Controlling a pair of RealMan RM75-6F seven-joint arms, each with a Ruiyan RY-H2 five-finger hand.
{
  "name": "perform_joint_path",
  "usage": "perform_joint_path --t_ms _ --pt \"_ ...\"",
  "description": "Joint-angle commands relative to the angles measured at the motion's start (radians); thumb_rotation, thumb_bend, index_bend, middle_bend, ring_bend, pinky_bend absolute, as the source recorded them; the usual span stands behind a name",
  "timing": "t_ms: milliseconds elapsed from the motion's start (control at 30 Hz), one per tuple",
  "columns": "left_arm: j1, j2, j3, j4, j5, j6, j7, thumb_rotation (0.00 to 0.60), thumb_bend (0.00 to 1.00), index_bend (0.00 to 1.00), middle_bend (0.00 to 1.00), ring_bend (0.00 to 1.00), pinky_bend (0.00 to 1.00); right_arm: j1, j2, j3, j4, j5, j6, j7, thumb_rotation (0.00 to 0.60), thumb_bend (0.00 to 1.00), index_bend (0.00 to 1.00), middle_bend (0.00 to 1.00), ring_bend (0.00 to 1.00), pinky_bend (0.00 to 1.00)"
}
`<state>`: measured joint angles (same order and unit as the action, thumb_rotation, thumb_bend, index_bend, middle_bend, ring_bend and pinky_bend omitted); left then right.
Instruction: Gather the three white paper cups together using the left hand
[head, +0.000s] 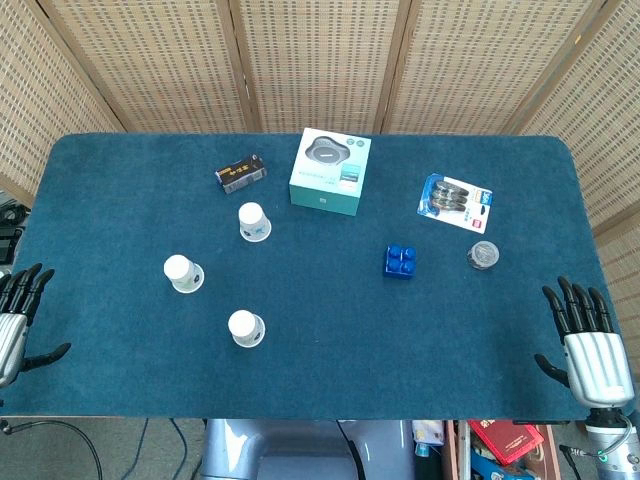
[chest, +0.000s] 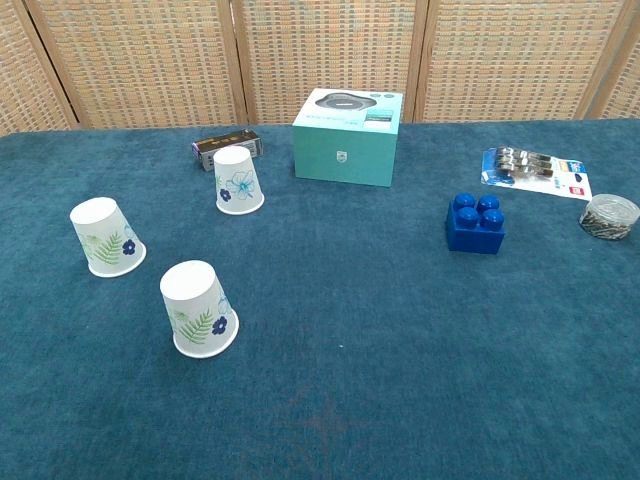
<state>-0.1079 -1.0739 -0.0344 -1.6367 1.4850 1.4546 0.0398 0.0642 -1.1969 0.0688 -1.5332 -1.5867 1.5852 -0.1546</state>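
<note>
Three white paper cups with leaf and flower prints stand upside down, apart from each other, on the left half of the blue table. The far cup (head: 254, 222) (chest: 238, 181) is nearest the teal box. The left cup (head: 182, 273) (chest: 105, 237) and the near cup (head: 245, 328) (chest: 199, 309) stand closer to the front edge. My left hand (head: 17, 315) hovers over the table's left edge, fingers spread, holding nothing, well left of the cups. At the right front corner my right hand (head: 587, 340) is open too. Neither hand shows in the chest view.
A teal box (head: 331, 171) (chest: 347, 136) stands at the back centre, with a small dark box (head: 240, 173) (chest: 226, 148) to its left. On the right lie a blue brick (head: 400, 261) (chest: 476, 222), a blister pack (head: 455, 201) (chest: 537, 170) and a small round jar (head: 482, 254) (chest: 610, 216).
</note>
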Motion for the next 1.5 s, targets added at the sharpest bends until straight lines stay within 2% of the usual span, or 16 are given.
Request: perform_joint_path --t_ms 33,267,400,467,567,733,867,1000,1133,1367,1433,1500 --pt "0.001 -0.001 0.002 -0.001 0.004 0.001 0.004 0.6 0.16 0.0 0.0 0.0 0.0 -0.001 0.001 -0.001 0.001 -0.003 0.002 0.004 0.6 0.0 0.0 0.0 0.0 0.0" --pt "0.006 -0.013 0.008 -0.006 0.026 0.019 0.022 0.6 0.16 0.0 0.0 0.0 0.0 -0.003 0.011 0.001 -0.005 -0.005 0.009 0.022 0.6 0.0 0.0 0.0 0.0 0.0" --pt "-0.016 -0.03 0.012 0.003 0.097 0.03 0.005 0.6 0.16 0.0 0.0 0.0 0.0 -0.003 0.016 0.006 -0.01 -0.002 0.012 0.028 0.6 0.0 0.0 0.0 0.0 0.0" --pt "-0.046 -0.04 0.018 0.003 0.166 0.022 0.001 0.6 0.16 0.0 0.0 0.0 0.0 -0.003 0.017 0.009 -0.01 0.005 0.009 0.032 0.6 0.0 0.0 0.0 0.0 0.0" --pt "-0.121 -0.042 0.03 -0.028 0.266 -0.052 0.037 0.6 0.16 0.0 0.0 0.0 0.0 0.001 0.021 0.015 -0.013 0.016 0.001 0.041 0.6 0.0 0.0 0.0 0.0 0.0" --pt "-0.255 -0.056 0.015 -0.112 0.317 -0.24 0.138 0.6 0.16 0.0 0.0 0.02 0.05 0.005 0.027 0.02 -0.017 0.023 -0.006 0.046 0.6 0.0 0.0 0.0 0.0 0.0" --pt "-0.336 -0.105 -0.013 -0.144 0.269 -0.386 0.219 0.6 0.16 0.0 0.0 0.05 0.08 0.005 0.031 0.021 -0.011 0.036 -0.017 0.06 0.6 0.0 0.0 0.0 0.0 0.0" --pt "-0.412 -0.236 -0.055 -0.113 0.127 -0.539 0.352 0.6 0.16 0.0 0.0 0.06 0.08 0.009 0.045 0.02 -0.005 0.047 -0.036 0.095 0.6 0.0 0.0 0.0 0.0 0.0" --pt "-0.428 -0.297 -0.072 -0.094 0.057 -0.547 0.408 0.6 0.16 0.0 0.0 0.07 0.08 0.012 0.051 0.021 -0.006 0.049 -0.043 0.106 0.6 0.0 0.0 0.0 0.0 0.0" --pt "-0.448 -0.324 -0.07 -0.085 0.015 -0.548 0.444 0.6 0.16 0.0 0.0 0.1 0.1 0.015 0.056 0.023 -0.007 0.059 -0.053 0.118 0.6 0.0 0.0 0.0 0.0 0.0" --pt "-0.454 -0.326 -0.068 -0.085 0.002 -0.547 0.451 0.6 0.16 0.02 0.03 0.12 0.12 0.016 0.056 0.024 -0.005 0.061 -0.054 0.122 0.6 0.0 0.0 0.0 0.0 0.0" --pt "-0.457 -0.327 -0.066 -0.083 -0.006 -0.542 0.457 0.6 0.17 0.06 0.1 0.17 0.18 0.017 0.057 0.024 -0.006 0.063 -0.056 0.124 0.6 0.0 0.0 0.0 0.0 0.0"
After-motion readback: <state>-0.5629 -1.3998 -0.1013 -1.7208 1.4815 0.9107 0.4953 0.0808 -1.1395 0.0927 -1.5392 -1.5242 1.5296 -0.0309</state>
